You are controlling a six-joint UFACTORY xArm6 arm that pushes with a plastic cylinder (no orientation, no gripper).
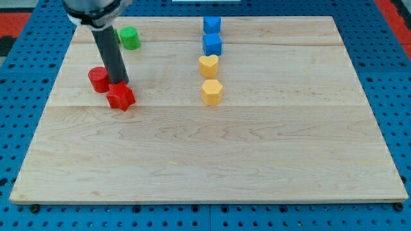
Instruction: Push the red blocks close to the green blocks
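Observation:
My tip (118,83) is at the end of the dark rod on the view's left and touches the top edge of a red star-shaped block (121,97). A red cylinder (99,79) sits just left of the rod. A green cylinder (130,38) lies above them near the board's top edge. A second green block is mostly hidden behind the rod, with only a sliver showing beside it (115,33).
A blue triangular block and a blue cube stand in a column at the top centre. Below them are a yellow heart-shaped block (209,66) and a yellow hexagonal block (211,92). The wooden board (257,147) lies on a blue perforated table.

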